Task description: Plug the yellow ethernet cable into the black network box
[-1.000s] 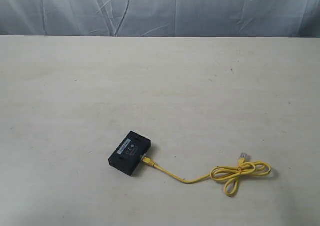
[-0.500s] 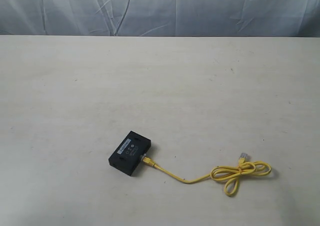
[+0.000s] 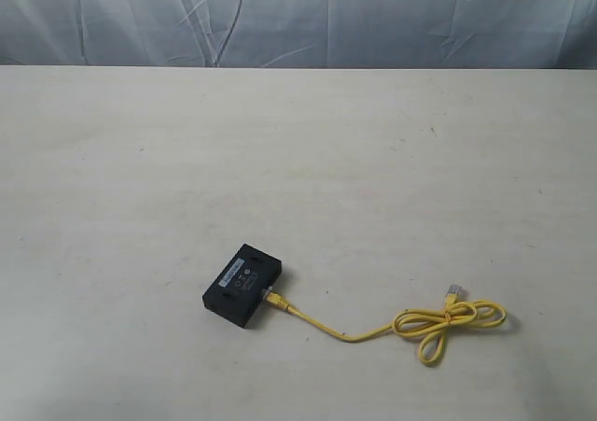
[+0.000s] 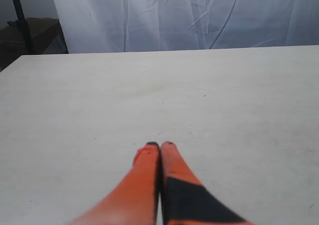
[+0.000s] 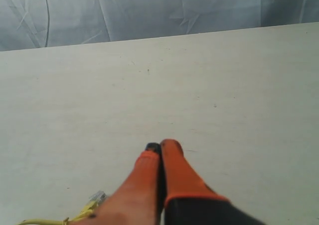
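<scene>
The black network box (image 3: 242, 285) lies flat on the table near the front, left of centre, with a pale label strip on top. The yellow ethernet cable (image 3: 347, 335) runs from the box's right side, where one plug (image 3: 274, 299) sits against it, to a bundle of loops (image 3: 448, 320) further right. The free clear plug (image 3: 452, 292) lies beside the loops and also shows in the right wrist view (image 5: 95, 199). My left gripper (image 4: 160, 144) is shut with nothing in it, over bare table. My right gripper (image 5: 161, 146) is shut and holds nothing. Neither arm appears in the exterior view.
A pale table (image 3: 308, 160) fills the scene, backed by a wrinkled grey-white curtain (image 3: 298, 15). In the left wrist view a dark stand (image 4: 20, 20) rises beyond the table's corner.
</scene>
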Robot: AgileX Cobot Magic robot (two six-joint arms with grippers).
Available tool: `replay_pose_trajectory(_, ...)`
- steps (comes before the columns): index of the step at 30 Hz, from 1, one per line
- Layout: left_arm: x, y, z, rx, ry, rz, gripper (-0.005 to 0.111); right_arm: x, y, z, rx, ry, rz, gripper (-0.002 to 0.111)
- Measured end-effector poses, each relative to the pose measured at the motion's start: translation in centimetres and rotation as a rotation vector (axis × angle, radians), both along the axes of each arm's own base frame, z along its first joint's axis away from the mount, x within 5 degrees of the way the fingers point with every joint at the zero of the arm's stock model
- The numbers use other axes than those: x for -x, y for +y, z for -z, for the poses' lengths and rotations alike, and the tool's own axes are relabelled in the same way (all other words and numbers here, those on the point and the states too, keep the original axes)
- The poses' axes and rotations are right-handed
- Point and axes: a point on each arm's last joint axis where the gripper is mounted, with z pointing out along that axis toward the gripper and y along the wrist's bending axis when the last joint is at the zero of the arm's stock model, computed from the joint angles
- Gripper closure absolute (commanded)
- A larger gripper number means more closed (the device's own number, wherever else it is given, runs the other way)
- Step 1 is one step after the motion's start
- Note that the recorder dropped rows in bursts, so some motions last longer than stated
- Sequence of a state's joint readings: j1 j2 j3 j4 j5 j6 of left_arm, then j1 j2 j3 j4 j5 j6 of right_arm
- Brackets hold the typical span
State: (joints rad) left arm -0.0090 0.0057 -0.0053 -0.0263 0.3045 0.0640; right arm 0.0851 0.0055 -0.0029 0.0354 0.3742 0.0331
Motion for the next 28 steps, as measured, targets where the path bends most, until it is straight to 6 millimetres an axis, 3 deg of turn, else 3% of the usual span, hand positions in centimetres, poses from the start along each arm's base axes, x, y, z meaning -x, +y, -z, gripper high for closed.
replay_pose_trajectory(28, -0.01, 0.00, -0.03, 0.000, -0.003, 0.000, 0.107, 0.00, 0.05, 0.00, -0.014, 0.001, -0.001, 0.108)
